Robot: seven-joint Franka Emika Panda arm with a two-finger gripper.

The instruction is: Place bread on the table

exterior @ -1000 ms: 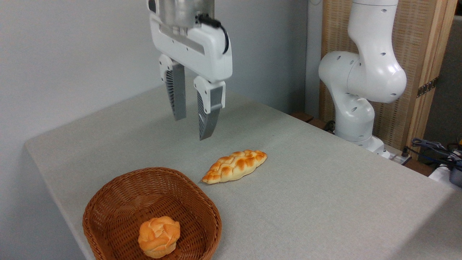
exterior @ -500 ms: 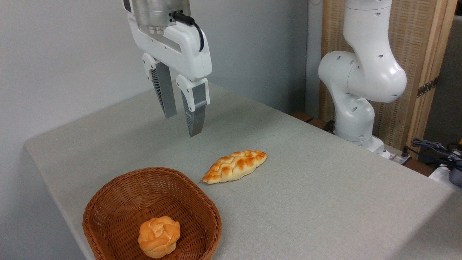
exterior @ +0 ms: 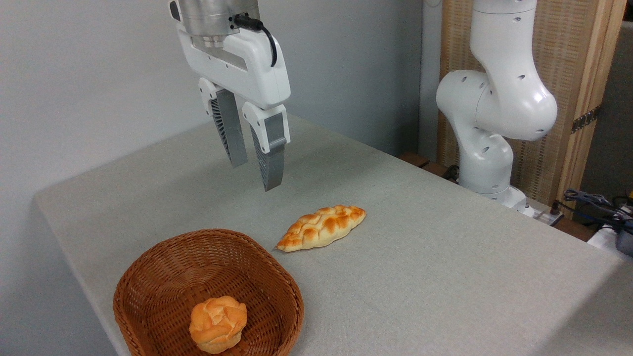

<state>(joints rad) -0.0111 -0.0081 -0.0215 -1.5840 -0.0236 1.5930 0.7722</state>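
The bread, a long braided golden-brown loaf with pointed ends, lies flat on the table, just right of the basket rim. My gripper hangs in the air above and to the left of the loaf, well clear of it. Its two grey fingers point down with a wide gap between them, and nothing is held.
A brown wicker basket stands at the front left of the table with a small round orange bun inside. The arm's white base rises at the back right, with cables beside it.
The gripper drifted slightly left. The bread and basket stayed put.
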